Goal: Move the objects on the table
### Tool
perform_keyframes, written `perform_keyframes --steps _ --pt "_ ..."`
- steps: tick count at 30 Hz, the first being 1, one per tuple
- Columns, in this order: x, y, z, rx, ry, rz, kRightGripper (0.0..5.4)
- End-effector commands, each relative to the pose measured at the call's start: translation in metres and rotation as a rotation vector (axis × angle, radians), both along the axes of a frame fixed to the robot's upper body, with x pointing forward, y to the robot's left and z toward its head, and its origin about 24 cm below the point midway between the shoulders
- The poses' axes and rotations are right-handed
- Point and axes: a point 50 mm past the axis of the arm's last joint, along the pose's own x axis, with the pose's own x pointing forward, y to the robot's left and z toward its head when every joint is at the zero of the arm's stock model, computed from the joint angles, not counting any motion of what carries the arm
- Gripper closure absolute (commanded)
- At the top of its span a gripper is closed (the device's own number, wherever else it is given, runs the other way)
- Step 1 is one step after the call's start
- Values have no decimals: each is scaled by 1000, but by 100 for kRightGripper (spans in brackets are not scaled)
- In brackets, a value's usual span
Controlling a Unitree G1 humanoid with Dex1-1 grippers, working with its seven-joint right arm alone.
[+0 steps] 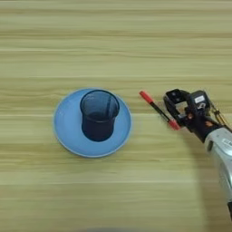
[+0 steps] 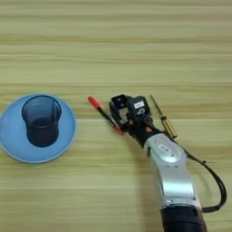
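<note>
The slim red-ended black pen (image 2: pixel 105 114) lies on the light wood-grain bench (image 2: pixel 116 41) at the black two-fingered end effector (image 2: pixel 118 118), whose grip cannot be told, and could roll away if nudged.

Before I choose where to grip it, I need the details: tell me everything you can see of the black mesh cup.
The black mesh cup is a dark, see-through wire-mesh cylinder with a solid-looking rim and an open top. It stands upright and looks empty. It sits on a round blue plate, slightly toward the plate's far side, touching only the plate. The right gripper is well off to its right, beside a red-tipped pen, not touching the cup.
</note>
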Motion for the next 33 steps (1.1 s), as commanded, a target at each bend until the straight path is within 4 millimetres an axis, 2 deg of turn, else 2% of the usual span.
perform_keyframes --steps 1,7,14,24,25,33 --pt "12 -21 25 -32 -108 -54 291" --pt "10 -37 11 -37 -55 -110 291" --pt "11 -39 -4 -34 -16 -116 291" --pt "11 -37 -9 -30 -7 -106 291" --pt "10 -37 -9 -30 -6 -104 255" --pt "10 -33 -8 -30 -15 -90 179"
